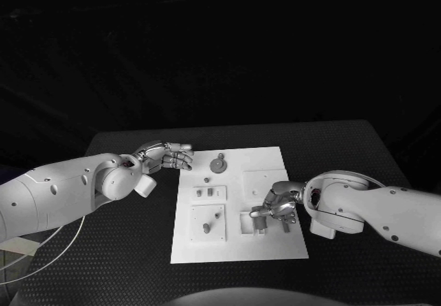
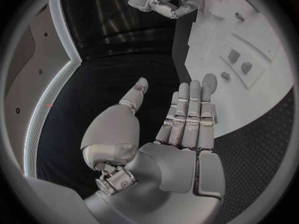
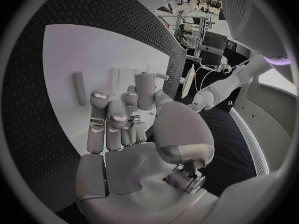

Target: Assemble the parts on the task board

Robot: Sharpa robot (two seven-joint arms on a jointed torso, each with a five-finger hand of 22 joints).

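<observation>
My right hand pinches a grey peg over the task board, ready for insertion; my left hand waits aside, fingers apart and empty.

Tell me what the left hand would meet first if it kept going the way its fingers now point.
Probably the round gear-like part on the task board. The left hand is open beside the board's edge, its straight fingers aimed toward that part. Its height above the board is unclear, so it might pass over.

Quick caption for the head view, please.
Right hand works at the task board's near right; left hand hovers open beside it.
</observation>
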